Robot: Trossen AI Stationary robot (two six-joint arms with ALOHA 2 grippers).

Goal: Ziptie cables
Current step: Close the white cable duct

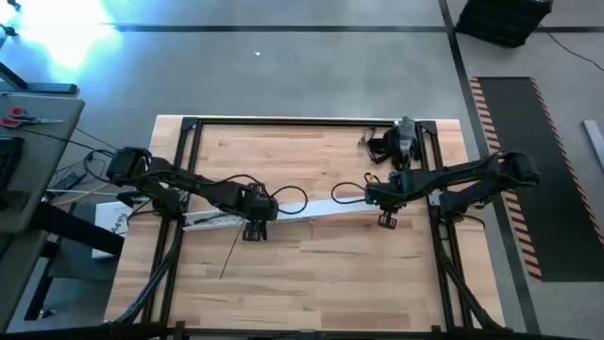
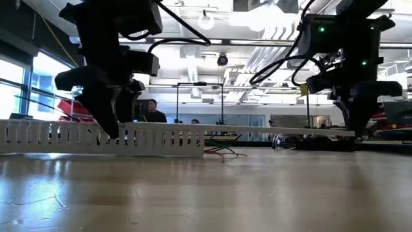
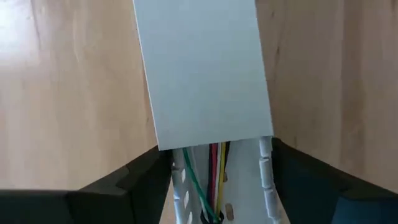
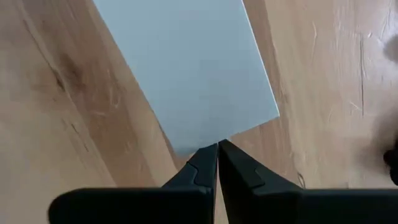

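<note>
The white slotted channel [image 1: 215, 219] lies on the table left of centre. The cables [image 3: 211, 180], green, red, yellow and dark, lie inside it. A flat white cover strip [image 1: 330, 210] runs from the channel toward the table's right. Its left end [image 3: 205, 93] lies on top of the channel, and its right end is raised off the table. My left gripper [image 1: 253, 225] straddles the channel near its middle. My right gripper [image 1: 387, 215] is shut on the strip's right end. Loose wire ends [image 2: 222, 153] rest on the table beside the channel. My left gripper has the channel's two slotted side walls [image 3: 266, 168] between its fingers [image 3: 140, 177], coming from above and lying across the channel. The channel stays flat on the table. My right gripper pinches the cover strip's right end edge [image 4: 196, 144] between its fingertips, pointing down. That end [image 2: 341, 133] hangs clear of the table, and the strip runs about level to the channel.
A black device [image 1: 401, 142] sits at the far right of the table. Black frame rails [image 1: 189, 127] run along the table's edges. A thin dark strand [image 1: 229, 253] lies on the wood nearer than the channel. People stand in the room behind [image 2: 151, 111].
</note>
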